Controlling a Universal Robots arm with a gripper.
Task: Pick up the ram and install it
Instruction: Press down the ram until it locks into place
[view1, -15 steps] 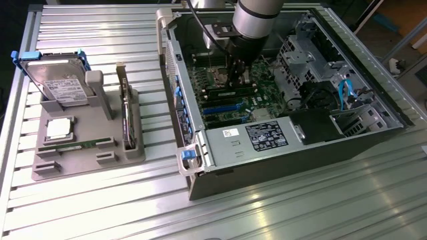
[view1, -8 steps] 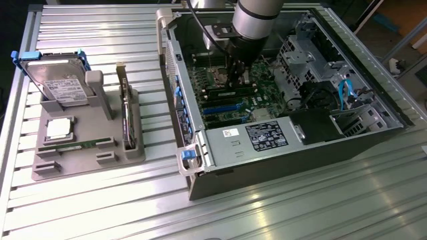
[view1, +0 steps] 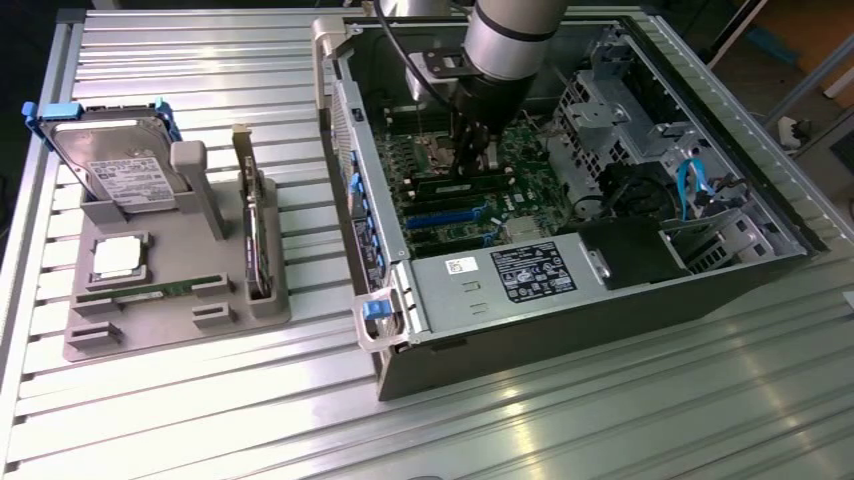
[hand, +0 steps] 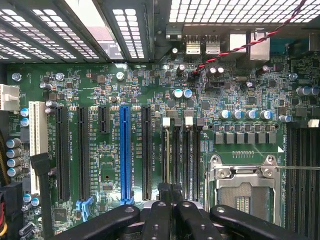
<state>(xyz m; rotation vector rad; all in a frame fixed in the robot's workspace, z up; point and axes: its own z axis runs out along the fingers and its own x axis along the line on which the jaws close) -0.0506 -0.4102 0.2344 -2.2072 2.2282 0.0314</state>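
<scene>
The ram (view1: 134, 291), a long thin green stick, lies in the rear of the two ram slots on the grey holder (view1: 174, 320) on the exterior view's left. My gripper (view1: 470, 150) is far from it, reaching down inside the open computer case (view1: 561, 330) over the motherboard (hand: 105, 165). In the wrist view the gripper (hand: 170, 192) has its black fingers (hand: 159, 210) pressed together, right above the row of narrow memory slots (hand: 181, 150) beside the empty CPU socket (hand: 243, 190). I see nothing gripped between the fingers. The fingertips hide the near end of those slots.
On the holder also stand a silver hard drive (view1: 114, 165) in a blue frame, a dark expansion card (view1: 254, 235) on edge and a square chip (view1: 118, 255). A blue expansion slot (hand: 125, 152) and several black ones lie beside the memory slots. Drive cages and cables crowd the case's far side.
</scene>
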